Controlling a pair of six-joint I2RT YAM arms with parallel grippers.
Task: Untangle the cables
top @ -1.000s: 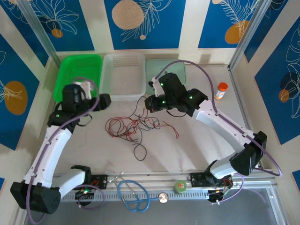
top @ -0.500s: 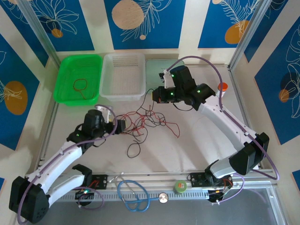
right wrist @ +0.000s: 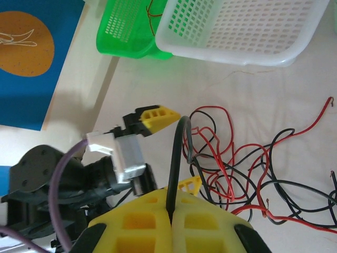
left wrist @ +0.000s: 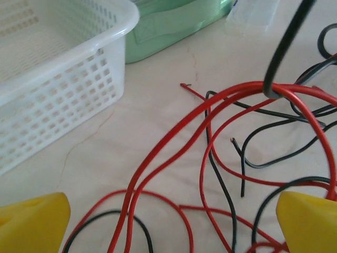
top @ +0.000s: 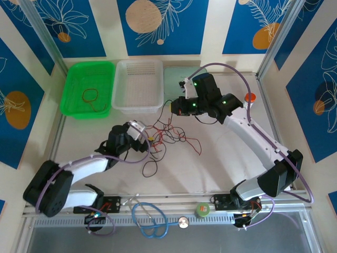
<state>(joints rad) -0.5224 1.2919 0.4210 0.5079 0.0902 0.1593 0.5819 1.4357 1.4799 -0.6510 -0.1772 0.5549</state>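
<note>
Status: early. One loop [top: 90, 97], probably a freed cable, lies in the green bin [top: 76, 79]. The remaining cables [top: 166, 138] lie knotted on the bench [top: 210, 163]. The right claw [right wrist: 171, 217] is closed on a black cable [right wrist: 177, 153]. The left claw [left wrist: 168, 226] is fully spread, empty, at the tangle.

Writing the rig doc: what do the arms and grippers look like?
White link shells, black joints on the left arm and right arm, a purple cable along each. The left gripper and right gripper have yellow fingers, lattice-cut outside.

white arms [top: 253, 134], black joints [top: 276, 179], purple cables [right wrist: 52, 190], yellow tool fingers [left wrist: 31, 224].
</note>
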